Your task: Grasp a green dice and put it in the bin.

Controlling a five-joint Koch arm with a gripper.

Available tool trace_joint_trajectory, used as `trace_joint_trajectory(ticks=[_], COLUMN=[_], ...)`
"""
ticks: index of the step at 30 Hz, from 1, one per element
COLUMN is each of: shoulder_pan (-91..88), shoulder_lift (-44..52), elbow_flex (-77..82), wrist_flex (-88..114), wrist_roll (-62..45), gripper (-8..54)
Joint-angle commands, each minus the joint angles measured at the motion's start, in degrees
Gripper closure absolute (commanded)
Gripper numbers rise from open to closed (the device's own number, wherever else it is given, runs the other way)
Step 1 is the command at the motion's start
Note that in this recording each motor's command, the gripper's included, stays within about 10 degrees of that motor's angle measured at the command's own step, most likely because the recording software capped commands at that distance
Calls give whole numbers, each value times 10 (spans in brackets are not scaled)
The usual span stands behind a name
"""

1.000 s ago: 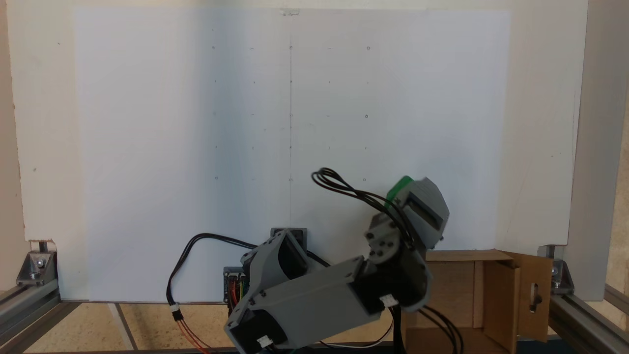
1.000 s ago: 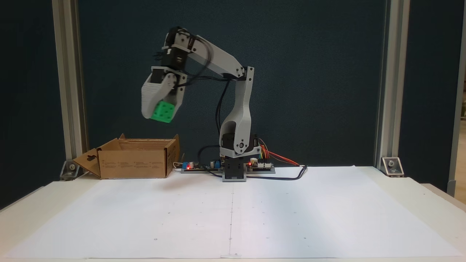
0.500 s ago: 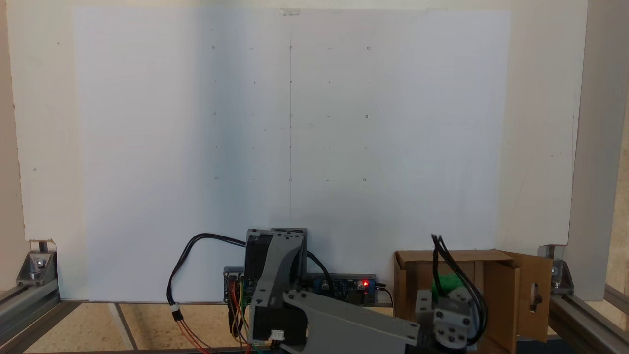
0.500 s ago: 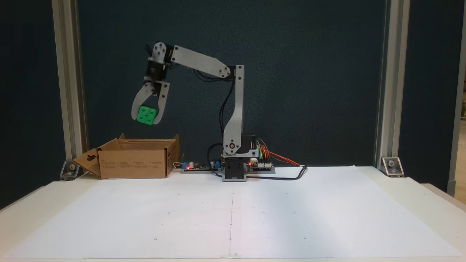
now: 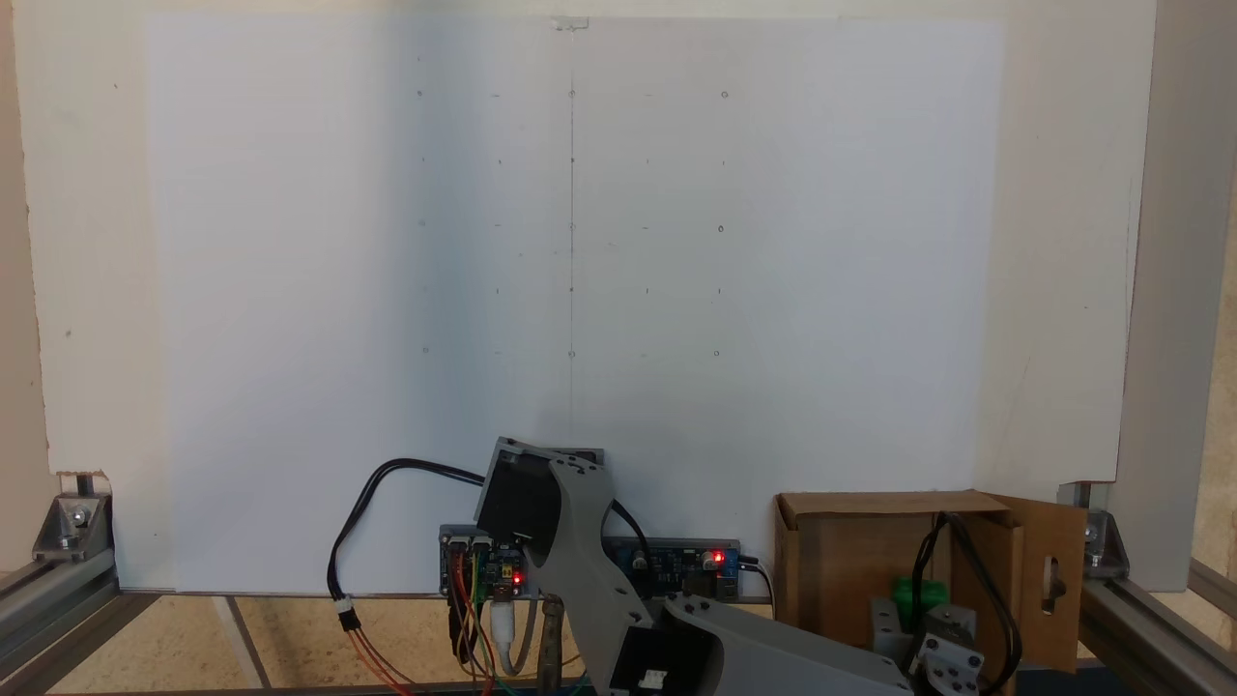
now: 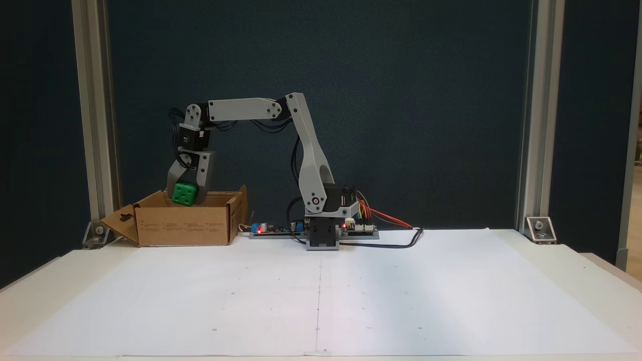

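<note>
While we looked across both fixed views, these were our notes
Green dice: the green dice (image 6: 184, 194) sat at the mouth of the bin (image 6: 183, 226), its lower edge about level with the rim, and we saw a sliver of it from above too (image 5: 918, 593)
End effector: the end effector (image 6: 186, 196) was clenched on the green dice, one grey jaw on each side face, the pipped face turned towards the front camera
Bin: brown cardboard, open at the top, one flap with a keyhole cut-out splayed outward (image 5: 1051, 582); it stood on the bench (image 6: 321, 301) at the edge of the white paper sheet (image 5: 570, 290), beside the arm's base
Weight: we judged the dice light, a small plastic cube the arm carried with its forearm stretched out level
Stiffness: we judged it rigid, with no give under the jaws, so the grip relied on friction alone
Surface: smooth plastic with rounded corners; we thought it likely to slip if pinched near an edge
Where to hold: two opposite flat faces, near their middles, as the jaws appeared to do
Fragility: low in our view; a short drop onto cardboard should not mark it
Release: we judged it might bounce or roll, though the bin's walls looked tall enough to contain it
</note>
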Motion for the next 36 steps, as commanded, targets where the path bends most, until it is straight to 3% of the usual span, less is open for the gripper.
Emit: trace_joint_trajectory(ticks=[1,5,9,16,29,36], shoulder_pan=[5,4,-16,-282,-815,-1057], shoulder_lift=[-1,-1,7,197,307,374], elbow_flex=[-35,-35,-36,-46,-21,172], wrist_flex=[-11,-17,-42,-116,-149,-247], wrist_roll=[-18,-16,18,206,208,207], gripper=[125,-1,4,9,8,8])
